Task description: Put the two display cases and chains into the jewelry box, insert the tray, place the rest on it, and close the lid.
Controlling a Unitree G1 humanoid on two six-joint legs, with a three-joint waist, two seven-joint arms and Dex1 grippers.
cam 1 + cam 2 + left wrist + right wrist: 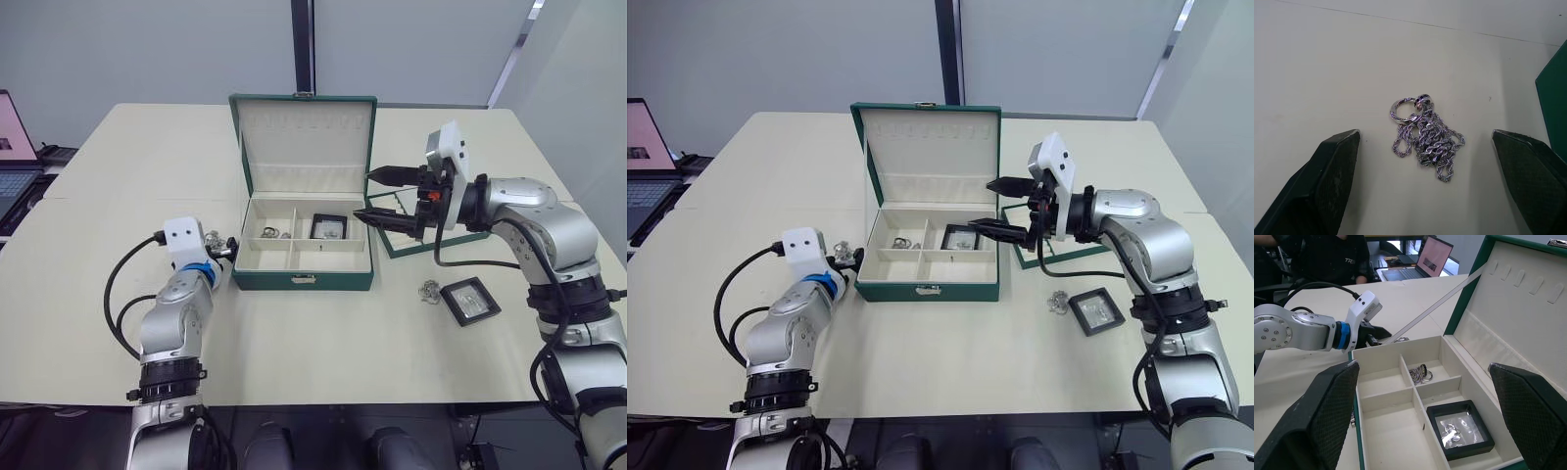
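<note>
The jewelry box (304,277) stands open mid-table, its lid (304,147) upright. One display case (329,228) lies in the box's rear right compartment and a chain (271,232) in the rear left one. Another display case (469,300) and a chain (428,291) lie on the table right of the box. A third chain (1426,139), with a ring, lies left of the box between the open fingers of my left gripper (227,249). My right gripper (363,196) hovers open and empty over the box's right edge. The tray (421,249) lies behind it, partly hidden.
A laptop (15,147) sits off the table's left edge. In the right wrist view a person (1312,254) in dark clothes is behind the table. The table's front strip is bare.
</note>
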